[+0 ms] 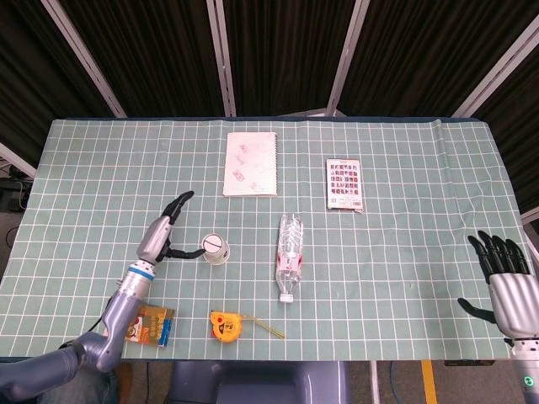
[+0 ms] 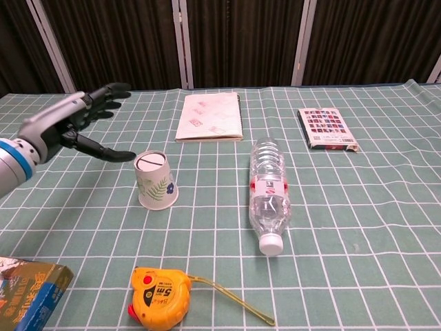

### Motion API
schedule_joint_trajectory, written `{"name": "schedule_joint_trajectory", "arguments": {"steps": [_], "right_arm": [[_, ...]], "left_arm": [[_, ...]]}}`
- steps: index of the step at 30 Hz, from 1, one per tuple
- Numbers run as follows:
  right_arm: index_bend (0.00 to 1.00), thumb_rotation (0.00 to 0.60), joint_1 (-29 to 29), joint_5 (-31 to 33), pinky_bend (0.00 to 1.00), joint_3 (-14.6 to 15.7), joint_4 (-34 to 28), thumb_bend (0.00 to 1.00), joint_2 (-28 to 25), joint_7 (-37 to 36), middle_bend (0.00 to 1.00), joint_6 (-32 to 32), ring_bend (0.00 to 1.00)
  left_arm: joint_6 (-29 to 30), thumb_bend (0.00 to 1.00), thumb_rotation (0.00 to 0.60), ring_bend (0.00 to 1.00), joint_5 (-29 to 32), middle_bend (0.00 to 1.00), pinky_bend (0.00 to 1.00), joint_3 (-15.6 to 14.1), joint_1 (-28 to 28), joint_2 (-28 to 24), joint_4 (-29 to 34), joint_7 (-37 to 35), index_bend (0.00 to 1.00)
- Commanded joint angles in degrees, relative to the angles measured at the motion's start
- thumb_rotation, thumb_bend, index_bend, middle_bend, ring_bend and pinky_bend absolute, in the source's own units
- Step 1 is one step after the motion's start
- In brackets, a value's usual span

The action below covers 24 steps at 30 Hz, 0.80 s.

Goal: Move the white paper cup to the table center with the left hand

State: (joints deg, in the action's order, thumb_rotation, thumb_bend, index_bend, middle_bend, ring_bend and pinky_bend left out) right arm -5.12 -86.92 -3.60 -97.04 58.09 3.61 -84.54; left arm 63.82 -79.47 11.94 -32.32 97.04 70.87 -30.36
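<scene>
The white paper cup (image 2: 156, 181) is standing upside down on the table (image 1: 404, 210), left of the middle and somewhat toward the near edge, with leaf and flower prints showing on its side. The left hand (image 2: 76, 125) is hovering just beside it on the left, released, its fingers (image 2: 110, 92) spreading apart and the thumb reaching toward the cup; whether the thumb tip is touching the cup is hard to tell. The right hand (image 1: 507, 282) is hanging open at the near right corner, holding nothing.

A clear plastic bottle (image 1: 289, 254) is lying on its side right of the cup. A yellow tape measure (image 2: 160, 296) is sitting near the front edge, and a colorful box (image 2: 27, 292) is lying at the near left. A notebook (image 1: 251, 164) and a card pack (image 1: 344, 183) are resting toward the far edge.
</scene>
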Motion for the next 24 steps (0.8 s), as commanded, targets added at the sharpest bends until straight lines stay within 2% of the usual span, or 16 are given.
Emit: {"name": "schedule_joint_trajectory", "arguments": {"steps": [1, 2, 6, 7, 9, 12, 18, 24], "right_arm": [[0.0, 0.6, 0.11, -0.41, 0.0, 0.11, -0.16, 0.0, -0.11, -0.16, 0.0, -0.29, 0.0], [0.0, 0.6, 0.15, -0.77, 0.0, 0.19, -0.24, 0.0, -0.16, -0.27, 0.0, -0.48, 0.0], [0.0, 0.6, 0.23, -1.48, 0.0, 0.4, -0.39, 0.0, -0.3, -0.58, 0.0, -0.78, 0.0], [0.0, 0.6, 0.27, -1.74, 0.0, 0.46, -0.45, 0.0, -0.36, -0.7, 0.0, -0.92, 0.0], [0.0, 0.6, 0.5, -3.34, 0.0, 0.75, -0.65, 0.0, -0.57, -1.24, 0.0, -1.99, 0.0], [0.0, 0.6, 0.83, -4.5, 0.0, 0.88, -0.45, 0.0, -0.48, -1.06, 0.0, -3.17, 0.0], [0.0, 0.6, 1.31, -5.18, 0.0, 0.98, -0.27, 0.0, -0.65, -1.97, 0.0, -4.28, 0.0], [0.0, 0.6, 1.67, -5.55, 0.0, 0.94, -0.48, 0.0, -0.88, -2.34, 0.0, -5.13, 0.0]], "left_arm": [[5.17, 0.07, 0.6, 0.0, -2.27, 0.0, 0.0, -0.03, 2.56, -5.08, 5.09, 2.19, 0.0], [8.03, 0.07, 0.6, 0.0, -3.32, 0.0, 0.0, -0.14, 3.9, -7.25, 6.57, 3.79, 0.0], [12.88, 0.07, 0.6, 0.0, -4.12, 0.0, 0.0, -1.17, 7.32, -11.89, 10.74, 9.31, 0.0], [14.57, 0.07, 0.6, 0.0, -4.04, 0.0, 0.0, -1.57, 8.68, -13.39, 12.07, 12.17, 0.0], [21.64, 0.07, 0.6, 0.0, -3.99, 0.0, 0.0, -3.68, 14.43, -18.5, 15.68, 23.23, 0.0], [24.26, 0.07, 0.6, 0.0, -3.24, 0.0, 0.0, -6.08, 18.37, -22.77, 21.64, 29.08, 0.0], [28.17, 0.07, 0.6, 0.0, -4.21, 0.0, 0.0, -10.27, 24.17, -28.96, 27.64, 34.13, 0.0], [26.65, 0.07, 0.6, 0.0, -3.73, 0.0, 0.0, -10.91, 25.16, -30.67, 28.23, 32.75, 0.0]]}}
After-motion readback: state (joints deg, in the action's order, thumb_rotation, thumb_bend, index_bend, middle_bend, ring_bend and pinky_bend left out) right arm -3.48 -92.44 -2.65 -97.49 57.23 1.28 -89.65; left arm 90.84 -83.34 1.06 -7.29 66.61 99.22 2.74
